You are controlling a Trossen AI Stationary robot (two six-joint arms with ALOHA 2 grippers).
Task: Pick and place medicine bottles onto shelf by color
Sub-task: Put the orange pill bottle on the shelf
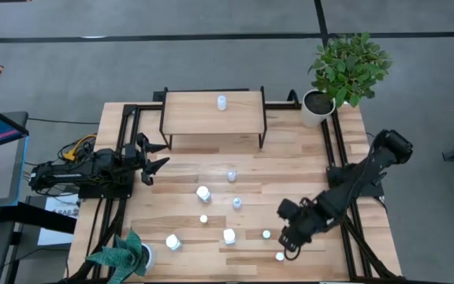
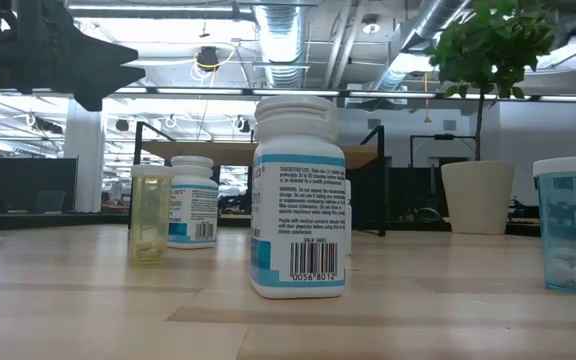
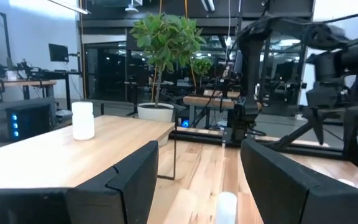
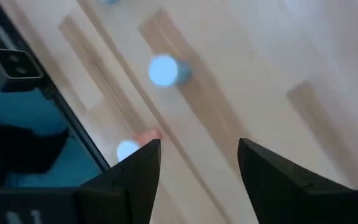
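The right gripper (image 1: 287, 239), fingers spread and empty, hangs over the near right of the tabletop (image 1: 290, 166), above two tiny bottles (image 1: 266, 234) standing close together there. The left gripper (image 1: 158, 160), also spread with nothing between its fingers, waits at the left edge, facing the shelf (image 1: 191, 114). One white bottle (image 1: 222, 102) stands on the shelf at the far side. Eight bottles in all are scattered across the tabletop's middle and near part; a large white one (image 2: 299, 195) stands nearest the low camera.
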